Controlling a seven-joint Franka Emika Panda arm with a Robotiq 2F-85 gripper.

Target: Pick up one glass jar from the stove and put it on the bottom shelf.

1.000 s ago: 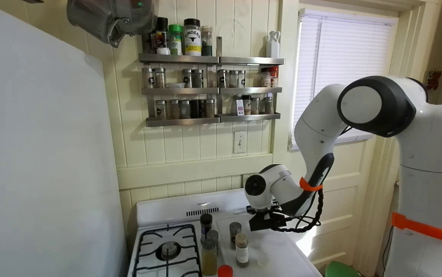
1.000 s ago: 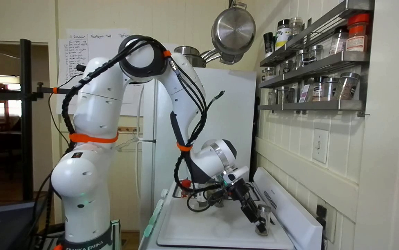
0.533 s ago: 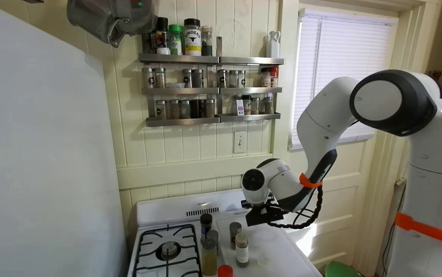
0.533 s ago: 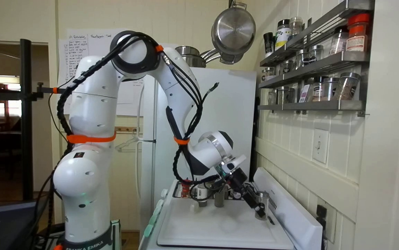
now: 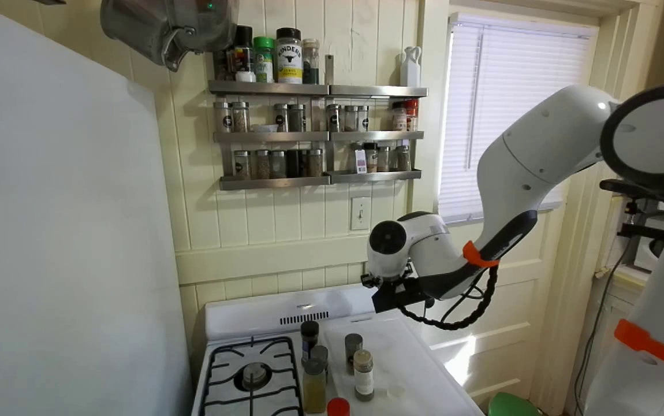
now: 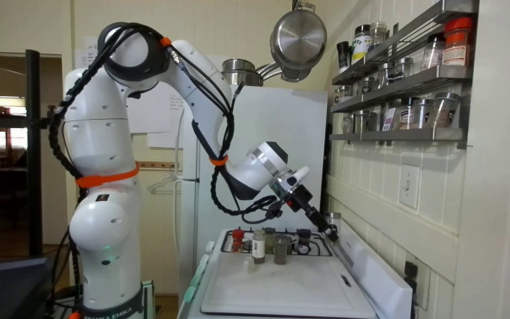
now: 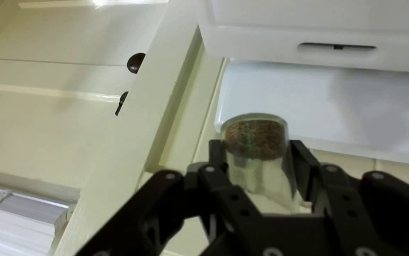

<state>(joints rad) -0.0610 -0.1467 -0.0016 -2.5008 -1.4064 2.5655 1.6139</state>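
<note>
Only the wrist view shows brown filling in the gripped jar.

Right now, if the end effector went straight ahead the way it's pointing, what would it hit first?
Probably the stove's white back panel: the end effector slants down toward it, gripping a glass jar that might touch first. Depth is unclear.

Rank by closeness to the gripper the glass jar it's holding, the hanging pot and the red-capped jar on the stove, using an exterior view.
1. Glass jar: held in the gripper.
2. Red-capped jar: on the stove, picture left.
3. Hanging pot: high up, above both jars.
</note>
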